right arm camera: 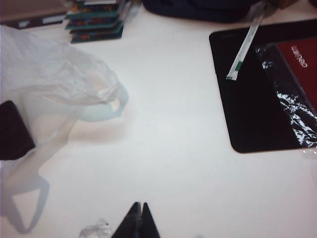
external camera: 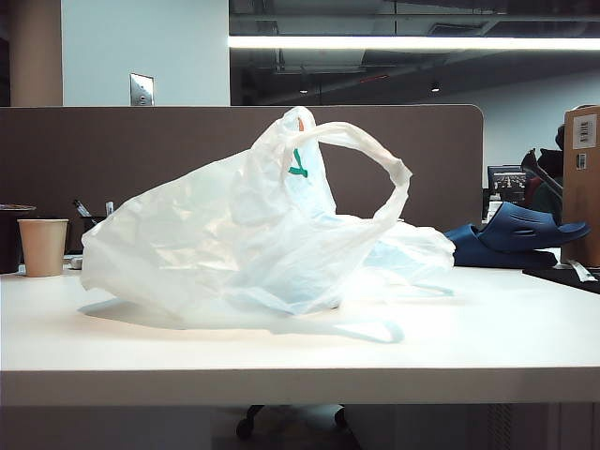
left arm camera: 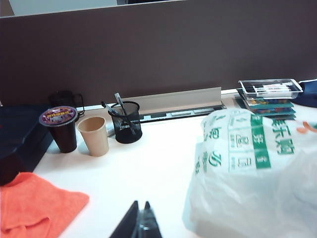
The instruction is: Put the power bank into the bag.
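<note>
Mid-desk point(external camera: 506, 328), find the bag point(external camera: 244, 234) slumped on its side, with 1 loop handle standing up and its shadow lying flat toward the front edge; no arm or tool to be seen from the exterior camera. For the power bank point(right arm camera: 14, 131), look only to the right wrist camera: a black slab with a rounded corner, lying under or inside the cloudy plastic at the bag's low edge, near the handle's shadow. Cannot tell whether fully inside or merely at the mouth, and cannot tell the long axis, cut off as it is by the picture's edge. Read the right tool point(right arm camera: 140, 206) as clenched, jaws pressed together on nothing, hanging above bare desk and well apart from the slab. Read the left tool point(left arm camera: 141, 206) likewise as clenched and empty, above bare desk between an orange cloth point(left arm camera: 34, 208) and the bag's printed side. Place the slab on the bag's side of the right tool, away from the black mat point(right arm camera: 247, 99); count the right arm as the nearer of the 2, with the slab nowhere in the left wrist camera. Judge the task as probably done or nearly so. If needing more, expect a short push from the right tool toward the bag to nudge the slab deeper, taking care not to drag the thin plastic across the desk.
</note>
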Available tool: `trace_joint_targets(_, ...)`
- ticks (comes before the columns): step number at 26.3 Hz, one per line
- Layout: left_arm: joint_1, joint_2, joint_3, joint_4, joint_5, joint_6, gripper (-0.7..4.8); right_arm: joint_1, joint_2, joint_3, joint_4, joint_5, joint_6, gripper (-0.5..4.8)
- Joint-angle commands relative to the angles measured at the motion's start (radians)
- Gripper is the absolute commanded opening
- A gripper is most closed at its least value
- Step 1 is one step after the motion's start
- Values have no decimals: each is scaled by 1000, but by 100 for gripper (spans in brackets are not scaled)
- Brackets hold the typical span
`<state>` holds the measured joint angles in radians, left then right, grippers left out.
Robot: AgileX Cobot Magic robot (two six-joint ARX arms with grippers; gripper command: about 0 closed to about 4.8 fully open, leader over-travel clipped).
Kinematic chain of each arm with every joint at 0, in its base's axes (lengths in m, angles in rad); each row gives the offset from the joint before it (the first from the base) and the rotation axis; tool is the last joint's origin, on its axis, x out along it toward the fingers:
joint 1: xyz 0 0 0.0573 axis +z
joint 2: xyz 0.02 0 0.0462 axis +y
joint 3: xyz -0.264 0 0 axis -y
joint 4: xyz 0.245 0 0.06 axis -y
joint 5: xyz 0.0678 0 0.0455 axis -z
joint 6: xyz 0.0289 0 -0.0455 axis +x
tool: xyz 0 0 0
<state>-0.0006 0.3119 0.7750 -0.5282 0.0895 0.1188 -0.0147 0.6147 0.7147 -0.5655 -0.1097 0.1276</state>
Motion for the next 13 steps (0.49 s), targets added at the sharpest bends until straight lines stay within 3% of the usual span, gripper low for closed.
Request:
trace_joint_targets(1,2,-71,-55,12,10,-4,-6,2,-62,-60,61,-1,11,-9)
trace_joint_targets(13,2,-308,-245,13,52,-49,-6,8,-199,-298,233,0,41,-9)
